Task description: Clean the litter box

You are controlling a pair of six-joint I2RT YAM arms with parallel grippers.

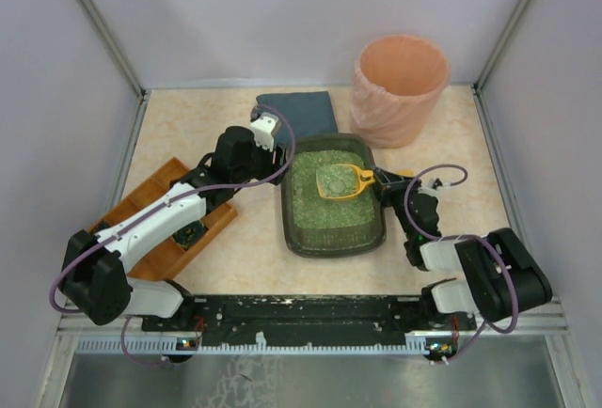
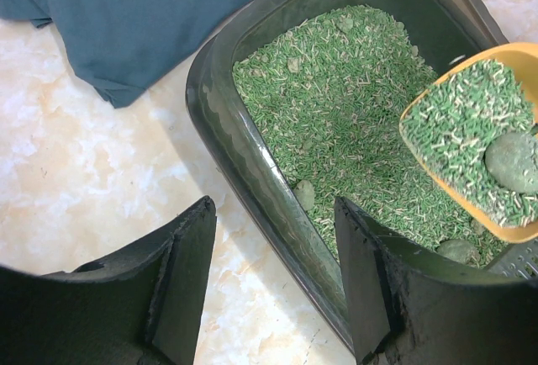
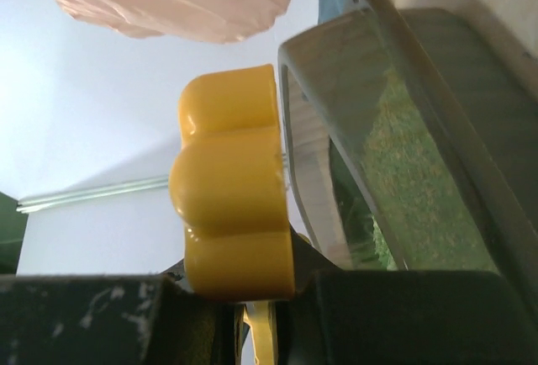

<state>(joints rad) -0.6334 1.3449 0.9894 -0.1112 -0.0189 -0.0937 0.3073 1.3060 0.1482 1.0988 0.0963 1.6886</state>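
The dark grey-green litter box (image 1: 290,212) holds green granular litter. My right gripper (image 1: 388,182) is shut on the handle of a yellow scoop (image 1: 340,182), which is held over the box's far part, loaded with litter and a grey clump (image 2: 513,161). The handle (image 3: 231,184) fills the right wrist view between my gripper's (image 3: 252,319) jaws. My left gripper (image 1: 283,156) is open at the box's far left corner. In the left wrist view the gripper (image 2: 273,285) straddles the box's rim (image 2: 220,121), one finger outside and one inside.
A tall peach bin (image 1: 398,88) stands at the back right, close to the box. A blue cloth (image 1: 296,112) lies behind the box. An orange-brown wooden tray (image 1: 169,225) sits at the left under my left arm. More clumps (image 2: 304,193) lie in the litter.
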